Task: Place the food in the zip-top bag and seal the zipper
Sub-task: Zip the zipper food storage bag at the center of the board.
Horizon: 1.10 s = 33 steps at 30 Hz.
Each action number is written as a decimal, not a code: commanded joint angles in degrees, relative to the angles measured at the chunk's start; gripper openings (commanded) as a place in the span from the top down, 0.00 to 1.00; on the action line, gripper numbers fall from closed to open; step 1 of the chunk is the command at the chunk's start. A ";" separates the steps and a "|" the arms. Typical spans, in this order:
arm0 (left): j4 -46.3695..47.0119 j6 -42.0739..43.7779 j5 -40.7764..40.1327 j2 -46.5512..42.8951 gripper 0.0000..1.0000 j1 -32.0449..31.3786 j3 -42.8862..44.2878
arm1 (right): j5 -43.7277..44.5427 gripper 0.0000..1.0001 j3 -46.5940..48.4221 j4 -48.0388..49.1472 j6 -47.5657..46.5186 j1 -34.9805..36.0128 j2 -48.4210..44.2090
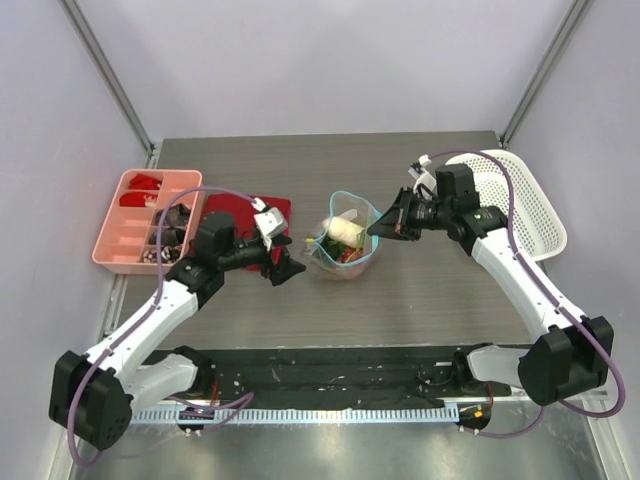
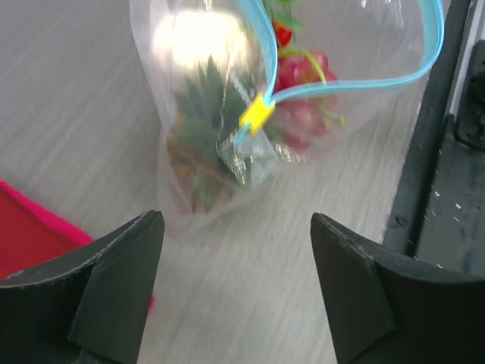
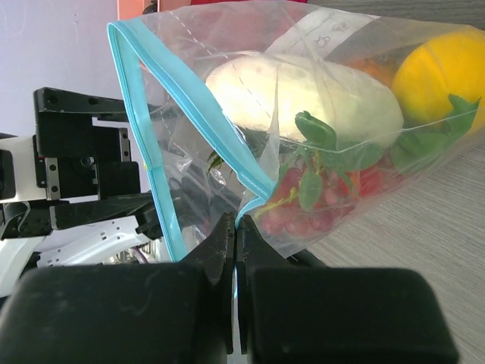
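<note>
right end effector [image 3: 235, 227] pinched tight on zipper [image 3: 154, 163] corner | bench [image 1: 440, 290] | zip-top bag [image 1: 345, 240] mid-bench, mouth gaping, well apart from bench edges, pink tray [image 1: 110, 240], white basket [image 1: 535, 210] | left end effector [image 2: 236, 224] spread wide, empty, just left of bag | food [image 3: 303, 98] inside bag | yellow slider [image 2: 256, 114] at zipper's left end

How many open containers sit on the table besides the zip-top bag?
2. The pink divided tray sits at the far left; the white basket sits at the far right. No others show in any view.
</note>
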 commanded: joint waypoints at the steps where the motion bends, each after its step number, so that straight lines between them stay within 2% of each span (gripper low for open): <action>1: 21.84 0.85 1.40 2.81 0.21 -1.75 -0.87 | -1.89 0.99 -0.47 1.88 -1.21 -0.85 -2.16; 5: 26.95 -3.01 4.03 6.33 0.29 -3.41 0.09 | -1.36 0.99 -0.47 1.88 -2.10 -1.29 -1.90; 7: 27.83 -3.47 4.04 7.82 0.38 -5.00 0.27 | -1.45 0.99 -0.56 1.79 -2.27 -1.38 -1.72; 8: 28.62 -4.69 3.25 8.35 0.47 -5.35 0.18 | -1.53 0.99 -0.56 1.79 -2.45 -1.38 -1.55; 10: 29.50 -5.75 2.11 8.80 0.56 -5.44 0.96 | -1.45 0.99 -0.56 1.53 -3.15 -1.64 -1.72; 11: 29.07 -5.75 1.41 8.62 0.66 -5.44 1.49 | -1.36 0.99 -0.64 1.35 -3.50 -1.55 -1.81; 12: 28.28 -5.58 0.96 8.36 0.70 -5.44 2.11 | -1.18 0.99 -0.82 1.17 -4.02 -1.64 -1.98; 13: 26.27 -5.05 1.05 7.84 0.74 -5.44 3.07 | -1.01 0.99 -1.00 0.91 -4.29 -1.90 -2.24; 14: 25.21 -4.18 1.39 6.70 0.84 -5.44 3.52 | -0.92 0.99 -1.08 0.74 -4.38 -1.99 -2.16; 17: 19.68 -1.01 2.27 4.33 1.00 -5.44 5.62 | -0.74 0.99 -1.26 0.29 -5.17 -2.43 -1.90; 23: 11.77 4.87 3.07 1.77 1.00 -5.44 7.39 | 0.22 0.99 -0.12 -0.23 -8.15 -3.13 -1.63; 24: 10.53 5.75 4.55 1.77 1.00 -5.44 7.56 | 0.31 0.96 0.32 -0.41 -9.29 -3.13 -1.72; 26: 8.77 7.78 5.53 2.21 1.00 -5.44 8.09 | -1.88 0.81 1.63 -1.98 -15.58 -3.22 -1.28; 27: 7.37 8.13 5.96 2.56 1.00 -5.44 8.35 | -2.49 0.59 3.47 -3.91 -18.50 -3.31 -1.11; 28: 7.01 8.74 6.14 3.17 1.00 -5.44 8.70 | -3.28 0.47 4.62 -5.23 -21.40 -3.31 -1.28; 29: 7.01 8.92 6.41 3.61 1.00 -5.44 8.88 | -3.90 0.28 5.67 -6.55 -29.35 -3.31 -1.63; 31: 5.69 9.80 7.02 4.14 1.00 -5.44 9.32 | -4.00 0.17 8.49 -9.46 -37.39 -3.31 -3.56; 32: 5.69 9.80 7.02 4.31 1.00 -5.53 9.50 | -3.13 0.08 9.02 -9.37 -43.00 -3.31 -4.44; 33: 5.08 9.89 7.02 4.58 1.00 -5.44 9.67 | -2.68 0.05 9.81 -8.07 -45.40 -3.31 -5.40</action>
